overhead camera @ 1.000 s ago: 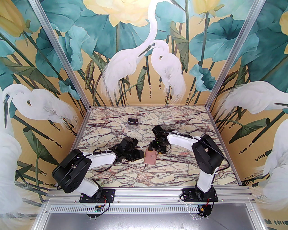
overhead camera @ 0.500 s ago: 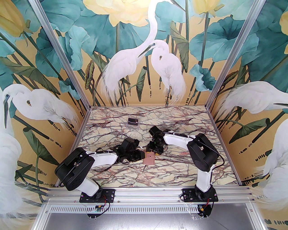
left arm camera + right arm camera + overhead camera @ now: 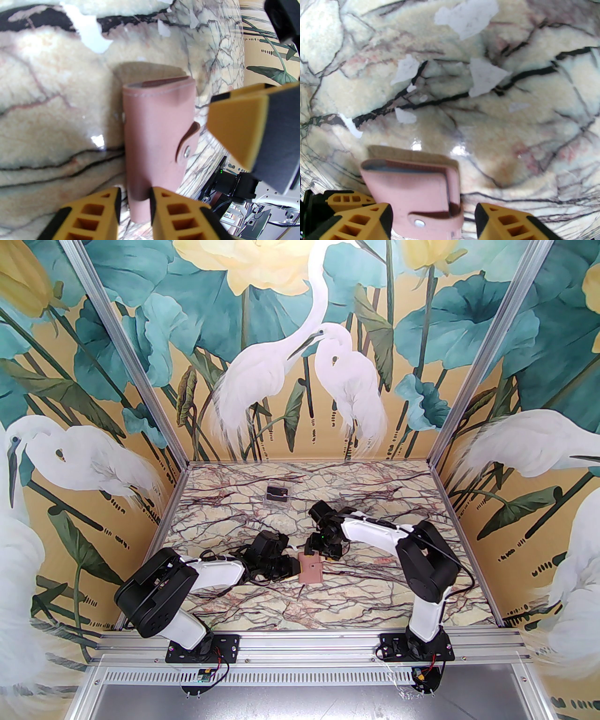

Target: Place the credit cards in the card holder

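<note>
Top view: card holder point(image 3: 311, 572), closed, lies mid-table between left gripper point(image 3: 294, 564) and right gripper point(image 3: 323, 553); clear box point(image 3: 277, 494) with dark contents, well apart behind.
Left wrist: jaws narrow about holder's near end; firm clamp cannot be told. Risk: holder slides if unpinned.
Right wrist: jaws wide, empty, straddling snap tab point(image 3: 440, 219). Risk: grip misses tab, dragging holder unopened.

The marble table point(image 3: 375, 596) is carrying a pink card holder point(image 3: 311, 572), which is lying flat between the left gripper point(image 3: 296, 564) and the right gripper point(image 3: 324, 556). A little clear box point(image 3: 277, 495) is sitting well beyond both grippers.
</note>
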You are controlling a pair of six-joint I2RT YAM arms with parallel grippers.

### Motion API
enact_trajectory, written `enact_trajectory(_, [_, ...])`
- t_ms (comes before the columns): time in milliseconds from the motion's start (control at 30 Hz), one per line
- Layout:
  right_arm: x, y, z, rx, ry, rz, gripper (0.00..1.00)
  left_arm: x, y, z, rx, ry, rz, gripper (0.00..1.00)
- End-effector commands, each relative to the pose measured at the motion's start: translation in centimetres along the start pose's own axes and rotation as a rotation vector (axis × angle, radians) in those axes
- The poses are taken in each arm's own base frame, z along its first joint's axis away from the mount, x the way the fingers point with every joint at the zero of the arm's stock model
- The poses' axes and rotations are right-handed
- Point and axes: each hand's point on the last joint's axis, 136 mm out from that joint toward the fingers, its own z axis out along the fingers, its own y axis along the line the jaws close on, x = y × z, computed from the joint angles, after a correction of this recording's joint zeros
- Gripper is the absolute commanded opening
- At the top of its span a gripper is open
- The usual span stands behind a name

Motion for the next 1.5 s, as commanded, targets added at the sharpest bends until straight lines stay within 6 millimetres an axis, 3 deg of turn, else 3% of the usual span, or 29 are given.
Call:
enact_trajectory(0, [1.0,0.7,-1.2,-0.001,-0.007,-0.044,0.62,0.0,0.6,0.5,-0.027,-0.001,-0.006,0.29])
enact_trajectory(400, [2.6,2.2,0.7,0.036,0.04,-0.059,0.41,-0.4,0.9,1.2,-0.023,-0.01,-0.02,0.24])
enact_trajectory(733, [2.9,1.8,2.2,0.067,0.066,-0.066,0.37,-0.2,1.3,1.2,-0.037,-0.008,-0.02,0.23])
enact_trajectory(1033, [3.6,0.1,4.9,0.124,0.119,-0.063,0.37,-0.1,1.5,1.3,-0.039,-0.002,-0.02,0.23])
enact_trajectory(1367, [3.5,-1.6,5.2,0.214,0.117,-0.073,0.36,0.0,1.8,1.4,-0.049,0.002,-0.018,0.22])
enact_trajectory(1467, [3.5,-1.6,5.2,0.218,0.115,-0.074,0.3,0.0,1.8,1.5,-0.052,0.002,-0.019,0.22])
